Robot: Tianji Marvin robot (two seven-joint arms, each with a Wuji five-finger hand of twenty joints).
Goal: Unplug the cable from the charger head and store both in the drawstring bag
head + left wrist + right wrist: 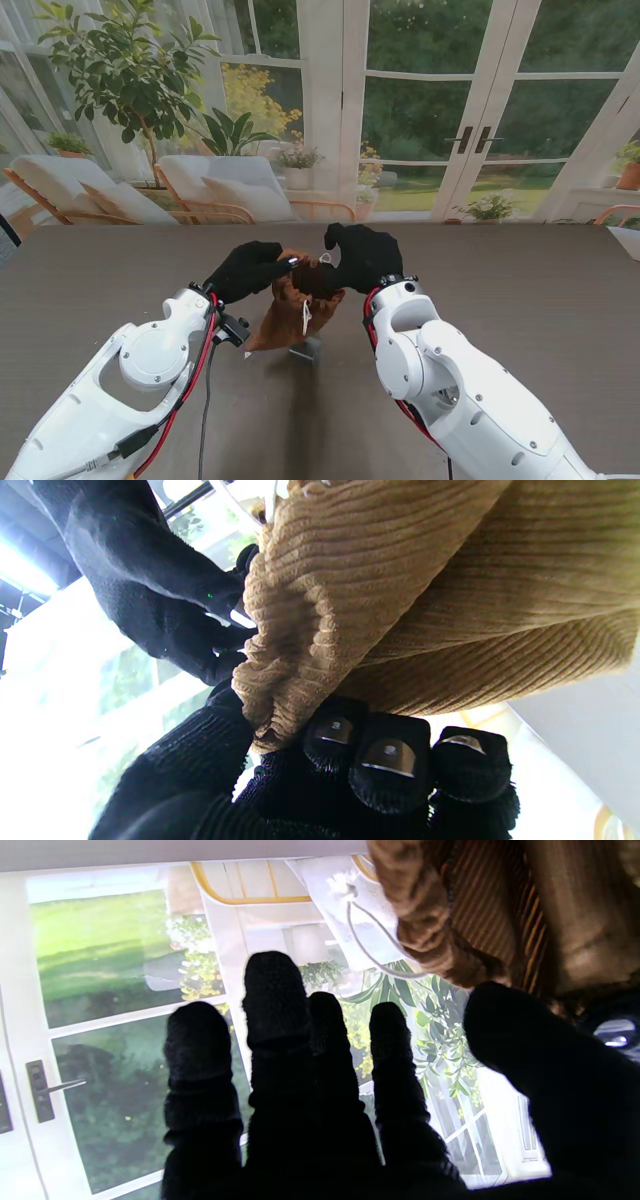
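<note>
- The grey tabletop (540,290) runs wide under both arms, with glass doors and garden greenery beyond its far edge.
- The left arm (130,390) and right arm (470,400) reach in from the near corners and meet near the middle.
- The brown corduroy drawstring bag (290,310) hangs between the two hands, lifted off the tabletop, its body sagging toward me and its shadow lying beneath it.
- The left hand (248,270) has its fingers (387,760) curled tight on the bag's gathered rim, thumb on one side and fingertips on the other, as the left wrist view shows.
- The right hand (362,256) sits at the opposite side of the mouth; in the right wrist view its four fingers (275,1005) stand straight and spread, touching nothing, while the thumb lies against the rim. Whether it truly pinches the cloth I cannot tell.
- A white drawstring (370,950) loops loose from the rim.
- A small grey thing that looks like the charger head shows just below the bag; its cable is not visible to me.
</note>
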